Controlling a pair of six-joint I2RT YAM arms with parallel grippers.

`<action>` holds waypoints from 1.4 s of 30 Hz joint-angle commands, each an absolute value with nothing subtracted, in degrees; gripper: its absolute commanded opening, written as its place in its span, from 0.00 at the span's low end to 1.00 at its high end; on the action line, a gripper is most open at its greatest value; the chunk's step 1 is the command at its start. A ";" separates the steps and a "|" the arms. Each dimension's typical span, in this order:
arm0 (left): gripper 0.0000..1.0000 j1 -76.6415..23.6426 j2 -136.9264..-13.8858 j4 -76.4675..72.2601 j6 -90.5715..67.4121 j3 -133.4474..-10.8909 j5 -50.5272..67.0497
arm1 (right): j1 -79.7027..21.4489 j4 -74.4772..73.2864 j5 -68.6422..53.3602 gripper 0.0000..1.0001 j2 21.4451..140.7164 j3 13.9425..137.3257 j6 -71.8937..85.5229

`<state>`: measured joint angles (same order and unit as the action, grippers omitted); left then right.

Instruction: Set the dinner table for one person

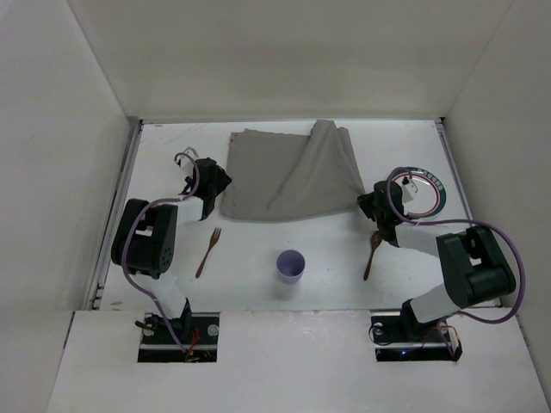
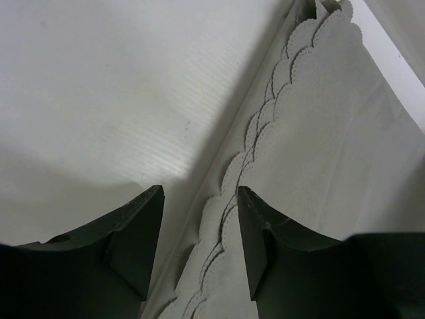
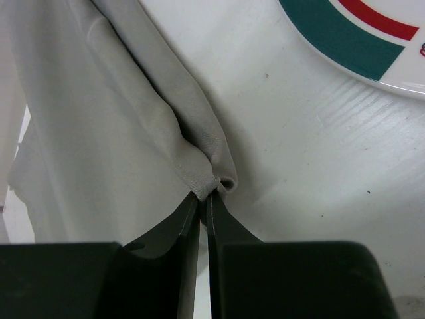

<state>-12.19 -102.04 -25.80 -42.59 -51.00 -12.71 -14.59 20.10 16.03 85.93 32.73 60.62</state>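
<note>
White walls close in a white bench (image 1: 250, 288) that fills the top view and carries everything. At its left, the left hand (image 2: 200, 193) stands partly open, its fingers (image 2: 126, 239) on either side of the scalloped edge of a grey cloth mat (image 1: 275, 176) without clamping it. A fork (image 1: 207, 251) lies nearer the arm bases, then a lilac cup (image 1: 291, 265) and a brown spoon (image 1: 371, 251). The right hand (image 3: 204, 198) pinches the mat's right corner tight, and that side rises in a fold. A plate (image 1: 439, 196) with a green and red rim sits just to its right. Spreading the mat looks like the step in hand. Next, the right hand probably needs to draw its corner outward and lay it flat.
</note>
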 commanded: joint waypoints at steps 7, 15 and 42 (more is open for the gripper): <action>0.56 -12.26 -98.95 -33.76 -44.12 -50.52 -7.48 | -14.63 22.94 15.91 0.12 84.11 31.91 59.94; 0.50 -12.79 -106.87 -24.00 -40.43 -59.85 -6.76 | -14.81 22.77 16.08 0.12 82.53 31.02 59.68; 0.16 -11.03 -108.90 -18.81 -38.14 -65.04 -13.88 | -14.90 19.07 14.33 0.13 78.40 26.37 57.83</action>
<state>-11.44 -112.27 -19.51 -38.28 -63.77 -12.56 -15.03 18.63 14.13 79.33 27.14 59.33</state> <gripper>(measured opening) 0.150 0.132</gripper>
